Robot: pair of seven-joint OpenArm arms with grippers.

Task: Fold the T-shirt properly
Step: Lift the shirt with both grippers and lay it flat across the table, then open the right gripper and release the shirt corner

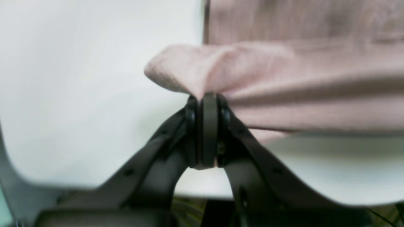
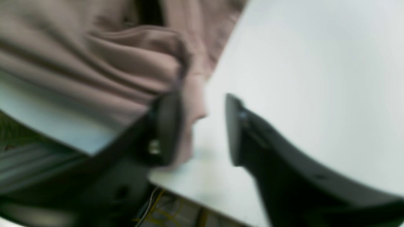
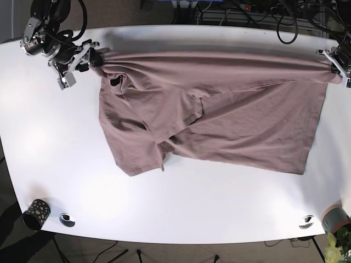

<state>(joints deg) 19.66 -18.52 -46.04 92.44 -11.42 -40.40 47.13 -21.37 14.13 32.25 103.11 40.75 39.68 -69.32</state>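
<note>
Pinching a fold of the shirt, the left gripper is clamping tight at its far right corner. At the shirt's far left corner, the right gripper is about half open, one finger touching cloth above the table.

T-shirt: soft matt knit cloth, dusty pink, finely textured at the fold above the left end effector. Fingers: matt black plastic. Surface beside them: smooth white, slight sheen.
</note>
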